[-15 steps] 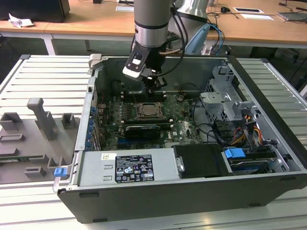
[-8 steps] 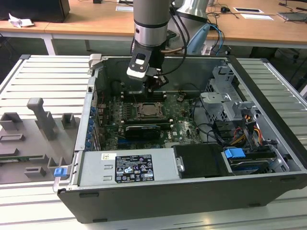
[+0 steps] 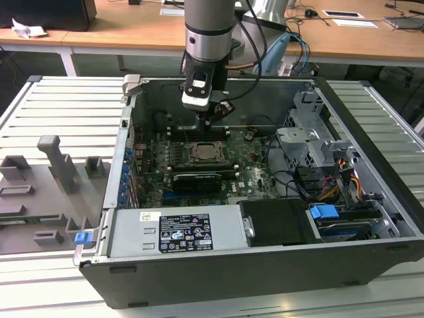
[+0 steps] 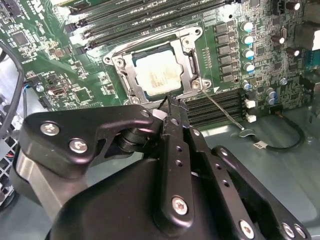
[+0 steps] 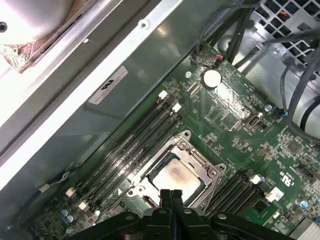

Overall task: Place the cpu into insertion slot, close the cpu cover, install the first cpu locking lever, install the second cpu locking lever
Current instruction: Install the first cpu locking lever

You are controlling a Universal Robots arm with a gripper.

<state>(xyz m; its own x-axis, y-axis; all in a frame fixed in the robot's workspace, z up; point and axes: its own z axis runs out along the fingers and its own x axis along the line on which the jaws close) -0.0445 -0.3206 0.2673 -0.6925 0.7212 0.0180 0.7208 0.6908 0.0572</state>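
Gripper (image 4: 173, 102), jaws together and empty, is hovering beside cover (image 4: 121, 75) lying shut over cpu (image 4: 157, 74); lever (image 4: 223, 112) is sticking out free, probably needing slow, square press under catch.

An open computer case (image 3: 232, 281) lies on the slatted worktop (image 3: 59, 106). Inside the case are a green motherboard (image 3: 255, 165), a black card (image 3: 197, 180), a silver power supply (image 3: 179, 228) and a drive cage (image 3: 311, 132). Grey fixtures (image 3: 59, 165) stand outside the case, at the exterior view's left.
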